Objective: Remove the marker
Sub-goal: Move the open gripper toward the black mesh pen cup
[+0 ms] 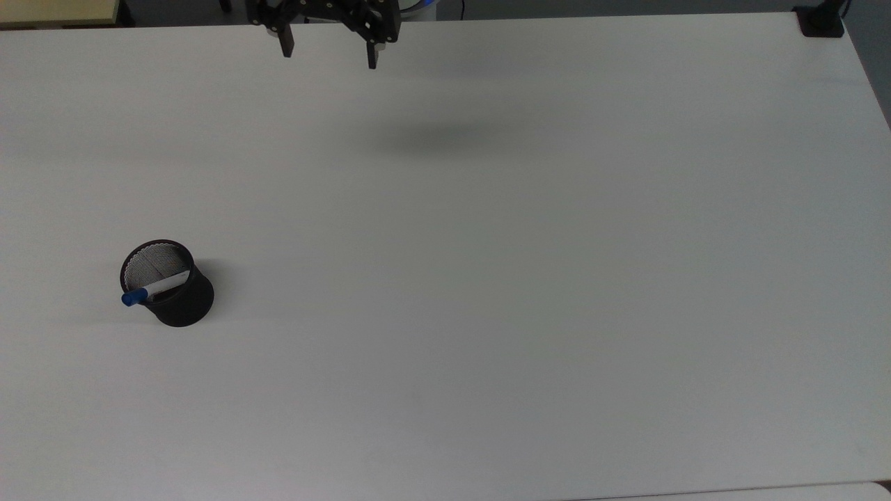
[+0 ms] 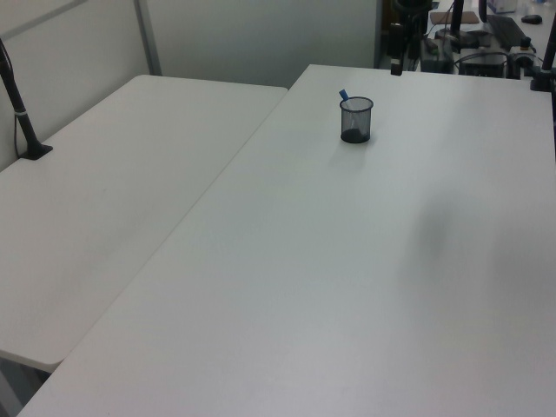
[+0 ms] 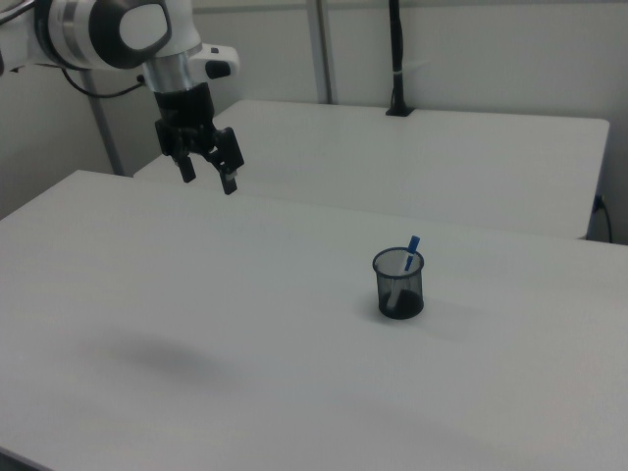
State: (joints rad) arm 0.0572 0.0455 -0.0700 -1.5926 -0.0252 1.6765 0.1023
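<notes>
1. The gripper (image 1: pixel 327 59) is hanging in the air above the far edge of a white table (image 1: pixel 487 278), with its two fingers spread wide apart and nothing between them.
2. In the right view the gripper (image 3: pixel 206 179) is pointing down, and the white arm (image 3: pixel 118 34) is reaching in from the right view's upper left.
3. The marker (image 1: pixel 150 291) is standing tilted inside a black mesh cup (image 1: pixel 170 292), well apart from the gripper, toward the top view's lower left of it.
4. Its blue cap (image 3: pixel 412 245) is sticking out over the rim of the cup (image 3: pixel 398 285), to the right view's right of the gripper and lower.
5. A soft grey shadow (image 1: pixel 438 136) is lying on the table near the gripper, a little to the top view's right of it.
6. A second white table (image 2: pixel 113 182) is standing beside the first one; a black pole (image 3: pixel 394 54) is rising from its far edge.
7. Pale walls are closing the room behind the tables.
</notes>
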